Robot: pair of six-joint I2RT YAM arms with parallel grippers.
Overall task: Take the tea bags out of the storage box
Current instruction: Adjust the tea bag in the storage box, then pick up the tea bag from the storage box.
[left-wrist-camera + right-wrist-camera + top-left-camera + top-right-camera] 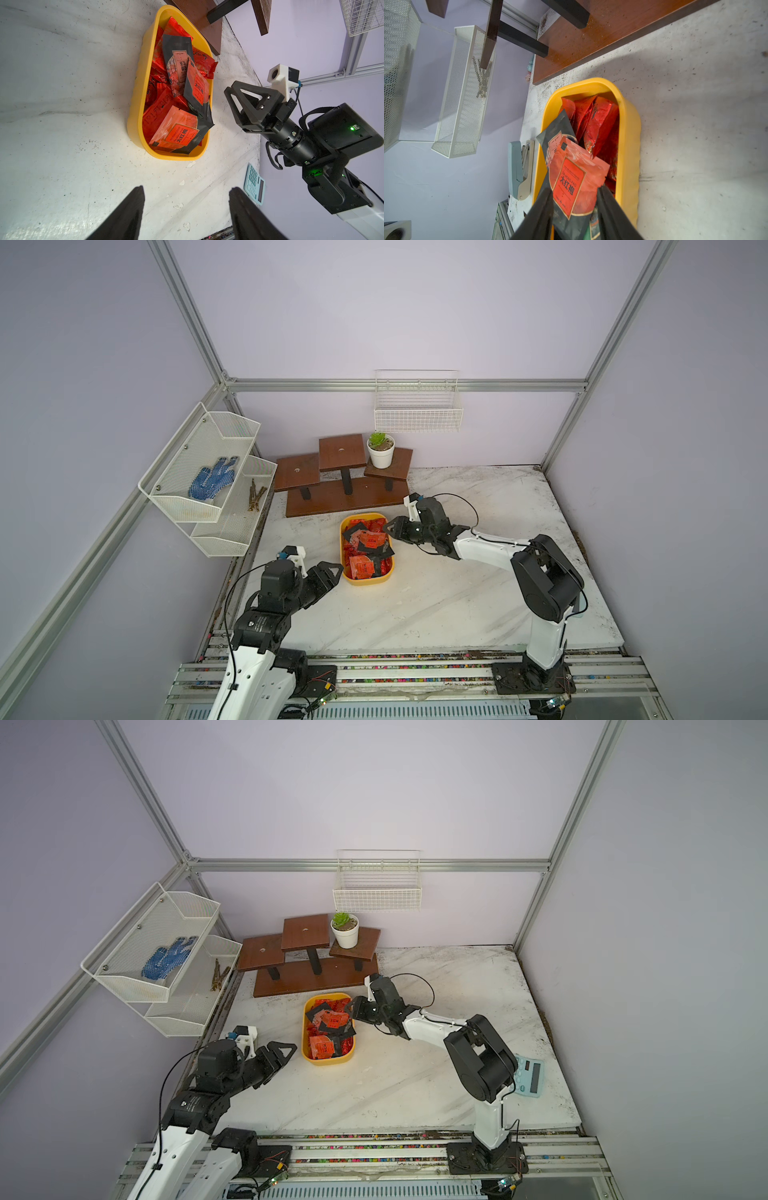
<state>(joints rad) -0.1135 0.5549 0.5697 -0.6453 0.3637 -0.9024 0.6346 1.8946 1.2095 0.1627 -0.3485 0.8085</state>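
Right tool: my right tool [575,189] is hanging with its jaws apart, straddling a square black packet with a red label [569,182] and clamping nothing that I can see.
Left tool: my left tool [188,188] is waiting wide apart and empty, just beside the tub's lower left corner in both top views.
Tea bags: the shiny red foil sachets and black packets [365,547] are all lying in the shallow yellow plastic storage box [367,582], at mid-frame.
Risk, grip: I am judging that the slick, overlapping packets could slide out, or two could come up together.
Risk, tub: a finger catching the yellow rim could drag or tip this light box toward the brown wooden stepped stand [345,499].
Surface: the white marbled worktop [457,597] is showing scuffs, dark grit and pale flakes.
Room: lilac walls and aluminium framing are enclosing me; a white wire basket [417,414] is hanging upper centre, and a pale blue calculator [530,1077] is lying at right.
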